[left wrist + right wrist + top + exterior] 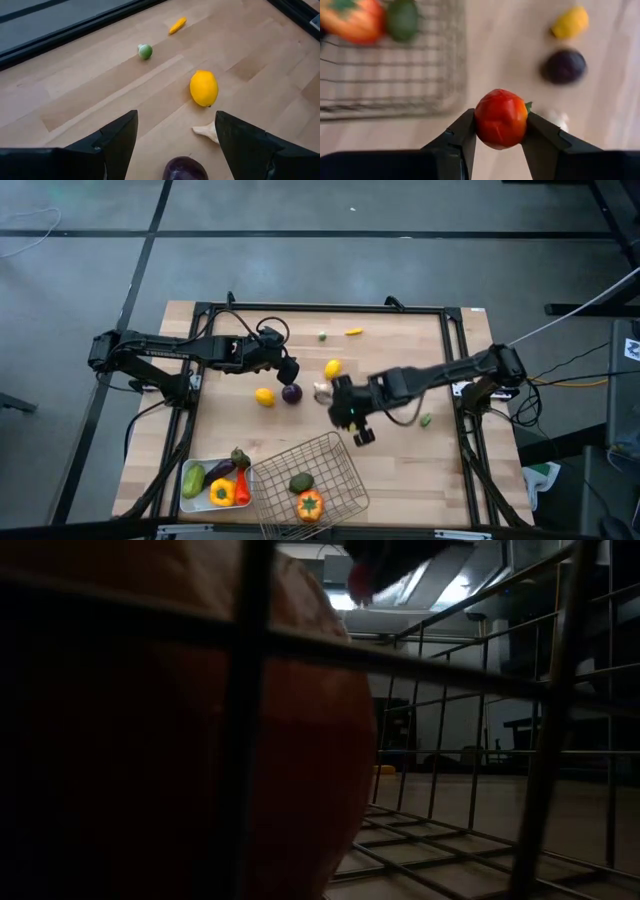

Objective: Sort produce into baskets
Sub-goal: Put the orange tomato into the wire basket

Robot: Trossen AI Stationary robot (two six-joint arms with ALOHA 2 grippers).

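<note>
My right gripper [360,432] is shut on a small red tomato [501,119] above the table, just beyond the far right corner of the silver wire basket [330,465]. The basket holds an orange pepper [310,505] and a dark green piece [301,483]. My left gripper [288,372] is open and empty, just above the purple onion [186,169]. A lemon [204,88] and the garlic [207,131] lie just beyond it. The white tray [190,502] holds a cucumber, an eggplant, a yellow pepper and a red piece. My right gripper pinches the tomato's two opposite sides [479,122] between its two fingers [462,135]. The fingers point down at the table. The tomato is lifted clear, with its green stem end [528,106] against one finger.
A second lemon [264,396] lies left of the onion. A small green piece [323,335] and a small orange pepper [353,332] lie near the far edge, and another green piece [425,420] lies at the right. A black frame [300,308] borders the table.
</note>
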